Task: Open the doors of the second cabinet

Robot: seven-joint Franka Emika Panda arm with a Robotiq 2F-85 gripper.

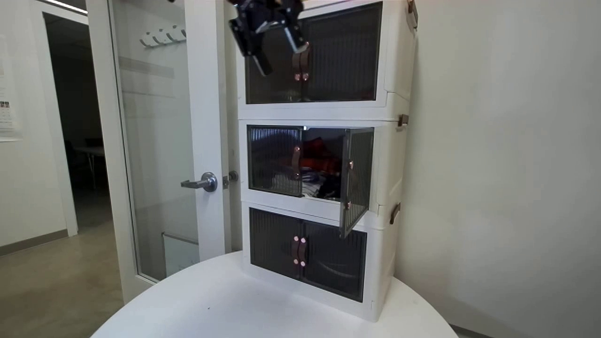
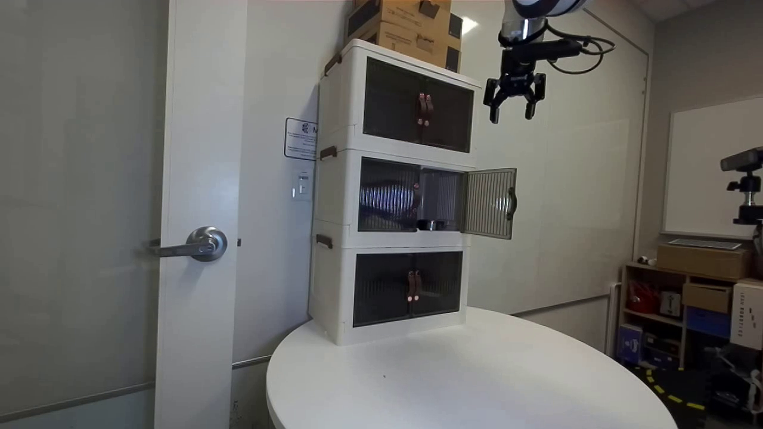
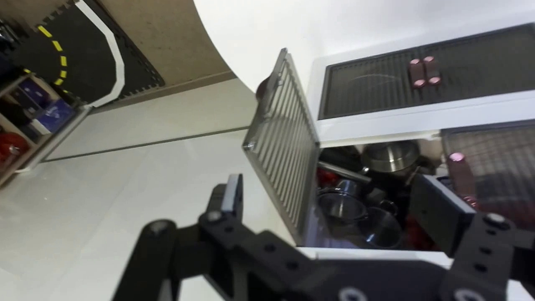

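Wrist view, your gripper spread wide, in both exterior views higher than the middle cabinet, one smoked door swung out from the cabinet's front, the other door across it

Table, wht., rounded edge, qty. 1. Directly on it: cabinet stack, 3-tier, wht., upright, toward far side in both ext. views; speck, dk., too small to ID.
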